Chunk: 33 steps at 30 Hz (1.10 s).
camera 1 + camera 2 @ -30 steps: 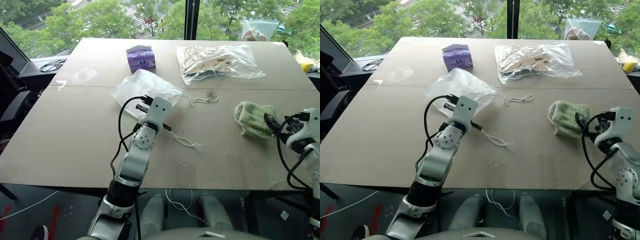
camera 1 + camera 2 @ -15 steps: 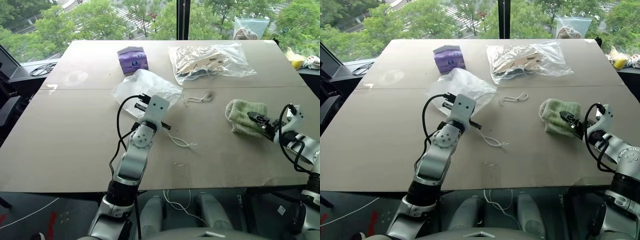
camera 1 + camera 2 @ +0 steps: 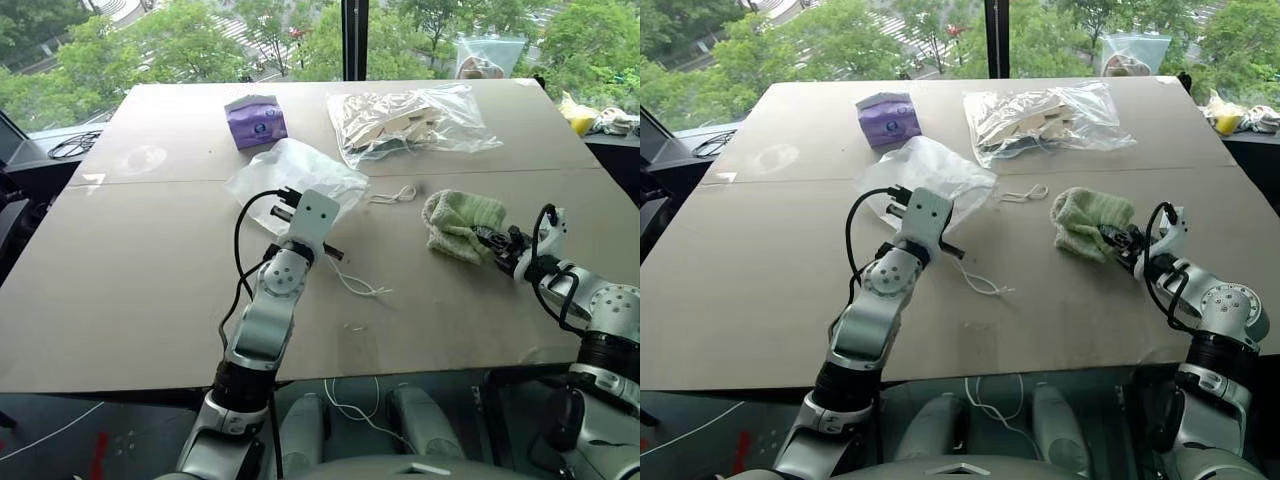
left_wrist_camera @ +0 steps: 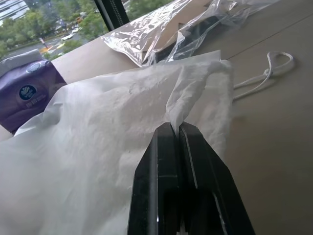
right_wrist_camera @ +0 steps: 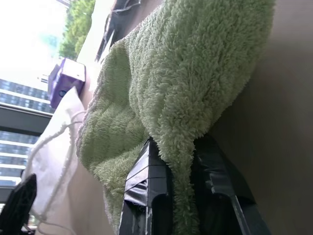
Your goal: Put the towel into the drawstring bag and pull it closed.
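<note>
On beige worktop [image 3: 150, 260]: drawstring bag [image 3: 295, 180] mouth facing right, pinched by left tool [image 4: 177, 131]; towel [image 3: 460, 222] lying crosswise, near edge clamped in right tool [image 5: 181, 156].

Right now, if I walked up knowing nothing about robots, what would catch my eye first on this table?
Probably the two arms, each pinching something soft. The left fingers are shut on a fold of the white bag near the table's middle, while the right fingers clamp an edge of the green towel further right. Behind them lie a purple tissue pack and a clear plastic bag.
</note>
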Each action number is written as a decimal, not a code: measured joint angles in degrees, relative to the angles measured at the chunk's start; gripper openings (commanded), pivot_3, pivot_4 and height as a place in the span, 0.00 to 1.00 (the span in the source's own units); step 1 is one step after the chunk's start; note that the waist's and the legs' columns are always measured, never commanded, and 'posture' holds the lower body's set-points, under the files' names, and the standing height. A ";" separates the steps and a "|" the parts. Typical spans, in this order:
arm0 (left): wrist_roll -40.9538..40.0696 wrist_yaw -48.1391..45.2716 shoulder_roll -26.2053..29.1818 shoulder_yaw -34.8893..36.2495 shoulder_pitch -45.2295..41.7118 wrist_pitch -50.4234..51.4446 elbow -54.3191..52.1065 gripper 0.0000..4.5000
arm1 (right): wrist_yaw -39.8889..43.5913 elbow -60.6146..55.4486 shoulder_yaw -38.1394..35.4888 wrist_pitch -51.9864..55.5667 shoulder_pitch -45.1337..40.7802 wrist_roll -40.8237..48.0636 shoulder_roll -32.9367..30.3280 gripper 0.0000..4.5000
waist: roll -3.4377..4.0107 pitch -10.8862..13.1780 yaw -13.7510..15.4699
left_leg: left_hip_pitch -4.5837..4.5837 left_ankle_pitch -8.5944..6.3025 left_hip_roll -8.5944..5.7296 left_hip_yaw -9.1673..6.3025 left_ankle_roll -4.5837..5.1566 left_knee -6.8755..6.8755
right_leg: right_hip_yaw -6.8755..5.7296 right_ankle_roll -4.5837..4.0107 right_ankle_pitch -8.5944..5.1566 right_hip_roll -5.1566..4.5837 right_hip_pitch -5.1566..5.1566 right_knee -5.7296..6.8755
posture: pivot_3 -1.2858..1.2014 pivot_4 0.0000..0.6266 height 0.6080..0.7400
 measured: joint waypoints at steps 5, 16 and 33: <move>-5.57 -4.96 0.54 1.81 0.01 -0.40 -0.01 0.00 | 2.10 -9.38 -0.25 4.64 0.66 15.48 2.66 0.01 | 0.27 0.16 0.58 | -0.33 -0.01 -0.03 -0.11 0.00 -0.06 | -0.06 0.00 0.00 -0.01 -0.21 0.00 | 0.52 0.24 1.00; -27.29 -17.05 1.20 10.95 -3.19 6.96 -4.47 0.00 | 3.19 -24.03 12.64 5.72 11.35 27.92 -0.14 0.01 | 0.26 0.17 1.59 | -0.39 -0.06 -0.06 -0.10 0.07 -0.09 | -0.08 0.02 -0.02 -0.05 -0.20 -0.24 | 0.52 0.24 1.00; -39.43 -19.80 5.48 11.54 -3.82 14.41 -5.18 0.00 | -0.98 -27.23 26.62 -1.89 14.15 10.84 -5.21 0.01 | 0.24 0.18 1.82 | -0.40 -0.06 -0.06 -0.11 0.07 -0.10 | -0.06 0.00 -0.03 -0.05 -0.20 -0.31 | 0.52 0.24 1.00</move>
